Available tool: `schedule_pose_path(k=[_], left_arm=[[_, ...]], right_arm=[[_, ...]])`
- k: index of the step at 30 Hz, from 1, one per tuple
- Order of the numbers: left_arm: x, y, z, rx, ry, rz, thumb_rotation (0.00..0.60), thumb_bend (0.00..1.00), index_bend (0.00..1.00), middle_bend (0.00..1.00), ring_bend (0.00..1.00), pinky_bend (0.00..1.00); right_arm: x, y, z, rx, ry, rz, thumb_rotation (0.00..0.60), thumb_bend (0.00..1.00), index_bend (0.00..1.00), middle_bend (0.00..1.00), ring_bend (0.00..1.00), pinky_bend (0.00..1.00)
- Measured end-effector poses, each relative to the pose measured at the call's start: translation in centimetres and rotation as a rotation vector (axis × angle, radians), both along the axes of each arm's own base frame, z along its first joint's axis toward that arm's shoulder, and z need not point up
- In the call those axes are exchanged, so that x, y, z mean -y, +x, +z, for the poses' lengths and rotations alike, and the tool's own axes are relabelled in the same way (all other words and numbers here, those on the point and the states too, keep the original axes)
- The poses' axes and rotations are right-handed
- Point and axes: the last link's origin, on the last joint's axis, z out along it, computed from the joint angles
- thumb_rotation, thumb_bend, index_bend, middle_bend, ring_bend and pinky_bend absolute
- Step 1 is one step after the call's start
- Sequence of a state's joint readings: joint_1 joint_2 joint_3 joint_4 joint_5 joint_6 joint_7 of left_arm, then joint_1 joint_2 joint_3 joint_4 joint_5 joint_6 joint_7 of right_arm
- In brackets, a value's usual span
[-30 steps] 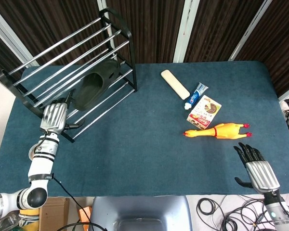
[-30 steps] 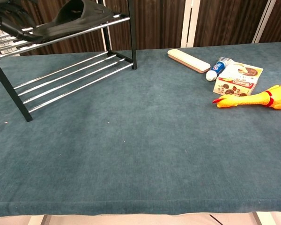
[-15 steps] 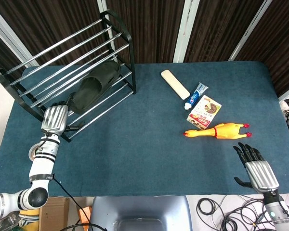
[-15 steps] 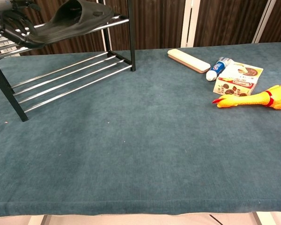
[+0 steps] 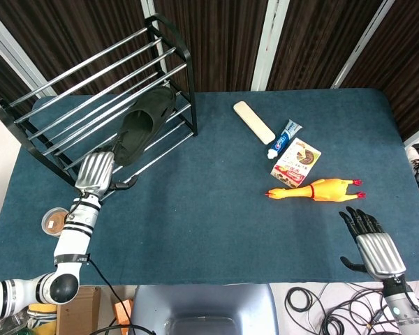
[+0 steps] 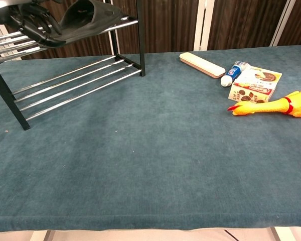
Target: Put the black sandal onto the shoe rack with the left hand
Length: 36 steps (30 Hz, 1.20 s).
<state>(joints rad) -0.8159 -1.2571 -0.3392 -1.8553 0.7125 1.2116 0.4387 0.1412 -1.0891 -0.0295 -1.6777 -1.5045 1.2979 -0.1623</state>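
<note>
We find the black moulded rubber sandal [image 5: 141,123] lying on the black-framed chrome-bar shoe rack [image 5: 70,84], heel end held by the left robot hand [image 5: 96,172]; we judge it light, flexible, somewhat slick, best gripped at the heel rim.

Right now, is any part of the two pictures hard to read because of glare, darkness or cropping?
Head view: even light; bright glints run along the shoe rack bars. The black sandal shows little detail against them. Chest view: the left hand and rack sit at the top edge, partly cropped and dark; the rubber chicken is cut off at the right.
</note>
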Motion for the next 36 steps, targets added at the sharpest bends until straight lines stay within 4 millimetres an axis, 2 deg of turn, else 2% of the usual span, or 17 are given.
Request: schedule_pose_path(k=[6, 17, 29, 36], left_arm=[[-0.5, 0.9, -0.8, 0.011, -0.014, -0.008, 0.534, 0.27, 0.09, 0.36, 0.30, 0.30], [-1.6, 4.5, -2.4, 0.094, -0.011, -0.074, 0.562, 0.27, 0.10, 0.34, 0.28, 0.30], [-4.2, 6.1, -3.6, 0.171, 0.026, -0.076, 0.582, 0.28, 0.10, 0.32, 0.25, 0.30], [-5.4, 6.6, -4.2, 0.184, 0.053, -0.091, 0.576, 0.28, 0.10, 0.27, 0.20, 0.30]], right_arm=[[0.0, 0.0, -0.1, -0.002, 0.003, 0.001, 0.600, 0.13, 0.00, 0.00, 0.00, 0.13], [0.0, 0.1, 0.0, 0.000, 0.000, 0.001, 0.600, 0.13, 0.00, 0.00, 0.00, 0.13], [-0.1, 0.1, 0.3, 0.006, -0.005, 0.005, 0.600, 0.13, 0.00, 0.00, 0.00, 0.13], [-0.1, 0.1, 0.4, 0.010, -0.008, 0.007, 0.600, 0.13, 0.00, 0.00, 0.00, 0.13]])
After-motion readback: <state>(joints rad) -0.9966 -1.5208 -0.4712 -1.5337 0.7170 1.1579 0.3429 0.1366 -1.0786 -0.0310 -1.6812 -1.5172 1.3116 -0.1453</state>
